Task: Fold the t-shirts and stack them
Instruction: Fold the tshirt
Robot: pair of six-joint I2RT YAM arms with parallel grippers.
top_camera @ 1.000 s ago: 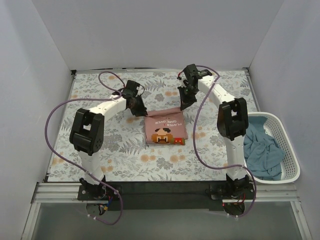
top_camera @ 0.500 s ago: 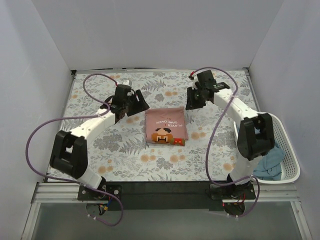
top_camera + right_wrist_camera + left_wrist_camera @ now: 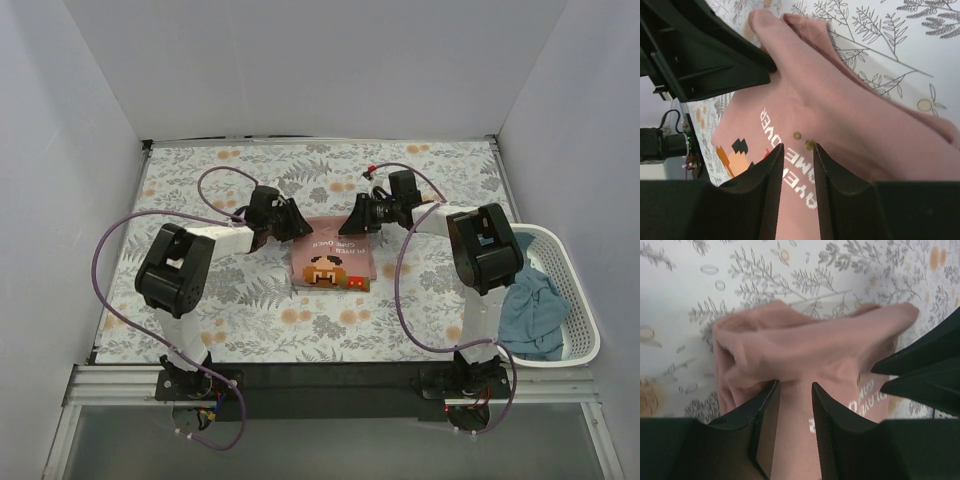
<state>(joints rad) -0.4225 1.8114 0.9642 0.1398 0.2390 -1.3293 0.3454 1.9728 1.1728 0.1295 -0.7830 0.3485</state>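
The dusty-pink t-shirt [image 3: 331, 256] lies folded into a small rectangle at the table's middle, with the cartoon print and white lettering facing up. Its far edge is bunched into a thick fold in the left wrist view [image 3: 805, 345]. My left gripper [image 3: 291, 222] is low at the shirt's far left corner, its jaws a narrow gap apart over the pink cloth [image 3: 794, 384]. My right gripper [image 3: 358, 217] is at the far right corner, its jaws a narrow gap apart just above the lettering [image 3: 797, 146]. The teal-blue t-shirt [image 3: 529, 306] lies crumpled in the basket.
The white slotted basket [image 3: 583, 300] stands at the table's right edge, close to my right arm's base. The floral-patterned cloth [image 3: 220, 300] covers the table. White walls close in the back and both sides.
Both grippers have swung in from either side and dropped to the pink shirt's far edge. One second ago they were raised at that edge with it lifted. The shirt's far edge is still bunched up.
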